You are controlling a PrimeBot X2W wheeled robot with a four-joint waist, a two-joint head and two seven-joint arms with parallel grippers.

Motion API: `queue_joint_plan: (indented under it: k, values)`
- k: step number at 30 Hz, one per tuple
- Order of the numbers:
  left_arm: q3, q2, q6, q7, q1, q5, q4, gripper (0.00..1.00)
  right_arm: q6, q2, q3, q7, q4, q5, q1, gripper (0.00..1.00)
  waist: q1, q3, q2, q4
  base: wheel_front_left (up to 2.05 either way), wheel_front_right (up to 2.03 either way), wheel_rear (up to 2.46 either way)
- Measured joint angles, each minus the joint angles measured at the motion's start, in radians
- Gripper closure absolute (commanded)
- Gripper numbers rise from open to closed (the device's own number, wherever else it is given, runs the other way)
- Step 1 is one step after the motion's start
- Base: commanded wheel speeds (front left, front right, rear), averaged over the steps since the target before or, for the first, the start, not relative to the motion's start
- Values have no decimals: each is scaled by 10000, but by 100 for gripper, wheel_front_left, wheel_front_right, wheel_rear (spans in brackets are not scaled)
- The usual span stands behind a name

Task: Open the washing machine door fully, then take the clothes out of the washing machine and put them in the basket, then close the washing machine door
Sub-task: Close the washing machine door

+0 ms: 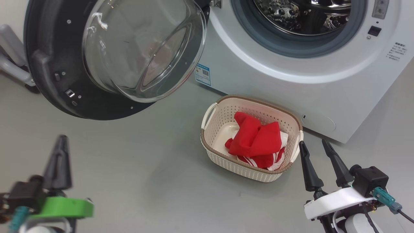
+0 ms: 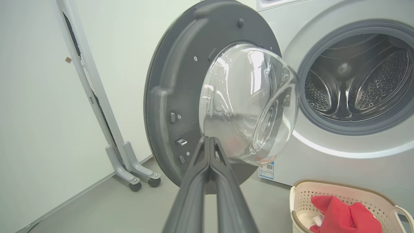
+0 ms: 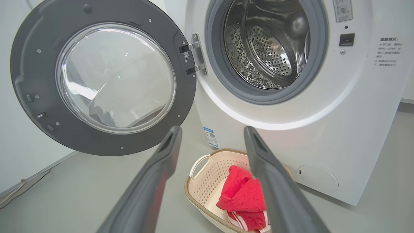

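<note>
The washing machine door [image 1: 48,64] [image 2: 174,97] [image 3: 38,64] stands swung wide open to the left, its glass bowl bulging outward. The white washing machine [image 1: 291,84] [image 3: 355,129] shows its steel drum [image 1: 300,16] [image 2: 359,84] [image 3: 268,45], with no fabric visible inside. The red clothes [image 1: 257,140] [image 2: 344,215] [image 3: 242,197] lie in the cream basket [image 1: 220,119] [image 3: 207,181] on the floor before the machine. My left gripper [image 1: 61,139] [image 2: 209,139] is shut and empty, low at the left, pointing toward the door. My right gripper [image 1: 313,144] [image 3: 212,129] is open, just right of the basket.
A grey wheeled stand [image 2: 129,168] [image 1: 13,64] leans by the wall behind the door. A blue label sticker [image 1: 203,73] marks the machine's lower left front. Grey floor [image 1: 139,168] stretches between the door and the basket.
</note>
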Motion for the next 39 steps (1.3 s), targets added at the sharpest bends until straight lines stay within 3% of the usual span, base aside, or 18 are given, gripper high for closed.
queue_joint_plan:
  k: [14,22,30,39]
  values:
    - [2569,1824,-2,529,-2082,-1170,-617,100,2,-295,188,107,-186,-176,-172,0,0,591,0,-781,0,0,0]
    - [4474,2552,-12,1620,-3475,-3120,437,100,2,-382,261,270,-385,-245,-401,0,0,951,0,-1334,0,0,0]
    - [6130,2993,514,2905,-4827,-5012,2146,100,2,-529,276,360,-510,-253,-608,0,0,1363,0,-1852,0,0,0]
    - [7829,2755,1120,4295,-6219,-7210,4107,100,2,-562,430,374,-533,-253,-876,0,0,1642,0,-2410,0,0,0]
